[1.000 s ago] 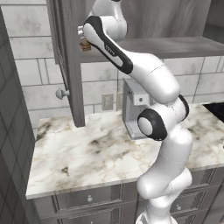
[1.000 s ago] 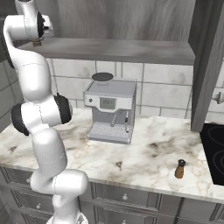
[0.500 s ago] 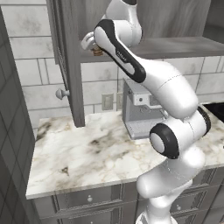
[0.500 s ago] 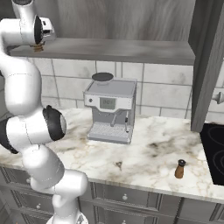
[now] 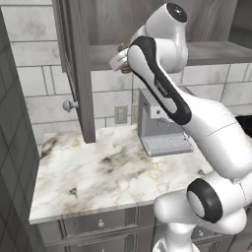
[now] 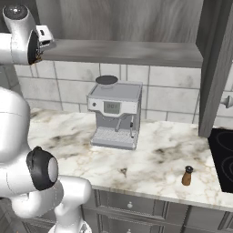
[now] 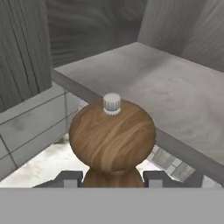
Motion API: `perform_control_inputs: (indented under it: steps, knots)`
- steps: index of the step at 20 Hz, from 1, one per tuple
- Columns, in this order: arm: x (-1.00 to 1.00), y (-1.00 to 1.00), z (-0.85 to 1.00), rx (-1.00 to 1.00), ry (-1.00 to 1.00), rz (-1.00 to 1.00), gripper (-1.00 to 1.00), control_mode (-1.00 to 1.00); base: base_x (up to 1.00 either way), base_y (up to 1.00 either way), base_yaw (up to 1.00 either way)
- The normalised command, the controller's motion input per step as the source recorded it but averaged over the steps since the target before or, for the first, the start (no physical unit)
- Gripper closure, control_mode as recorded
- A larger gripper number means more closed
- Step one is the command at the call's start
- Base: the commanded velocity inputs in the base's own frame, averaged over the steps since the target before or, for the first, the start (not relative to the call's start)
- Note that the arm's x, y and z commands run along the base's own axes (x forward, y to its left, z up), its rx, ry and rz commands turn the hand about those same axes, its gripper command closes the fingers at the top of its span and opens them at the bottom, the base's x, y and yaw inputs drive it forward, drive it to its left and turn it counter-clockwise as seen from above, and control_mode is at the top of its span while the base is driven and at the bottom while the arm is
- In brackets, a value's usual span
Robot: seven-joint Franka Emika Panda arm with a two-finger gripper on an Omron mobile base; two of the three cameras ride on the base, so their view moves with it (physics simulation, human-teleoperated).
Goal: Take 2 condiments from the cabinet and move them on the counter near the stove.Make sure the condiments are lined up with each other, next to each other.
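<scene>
A white marble worktop (image 6: 150, 159) runs under a grey cabinet (image 6: 123, 52) in a tiled kitchen. Nearest the hand camera, the tool (image 7: 113, 177) is clenched on the neck of a brown wooden shaker (image 7: 112, 135), held in the air just off the cabinet shelf's front edge. On the worktop beside the black stove (image 6: 222, 157) stands the orange-brown shaker (image 6: 187, 175); farther back sits the espresso machine (image 6: 114, 116).

No readable text anywhere — the espresso machine's (image 6: 114, 119) display stays illegible.
</scene>
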Motion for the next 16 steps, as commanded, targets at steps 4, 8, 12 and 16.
perform_control_inputs:
  steps: [4,8,12,16]
  knots:
    - [-0.82,-0.32,0.0,0.0,-0.03,0.06,1.0,-1.0,0.0,0.0,0.0]
    - [-0.74,-0.32,0.0,0.0,0.0,0.06,1.0,-1.0,0.0,0.0,0.0]
    - [-0.71,-0.34,0.0,0.0,0.0,0.05,1.0,-1.0,0.0,0.0,0.0]
    - [-0.64,-0.35,0.0,0.0,0.0,0.05,1.0,-1.0,0.0,0.0,0.0]
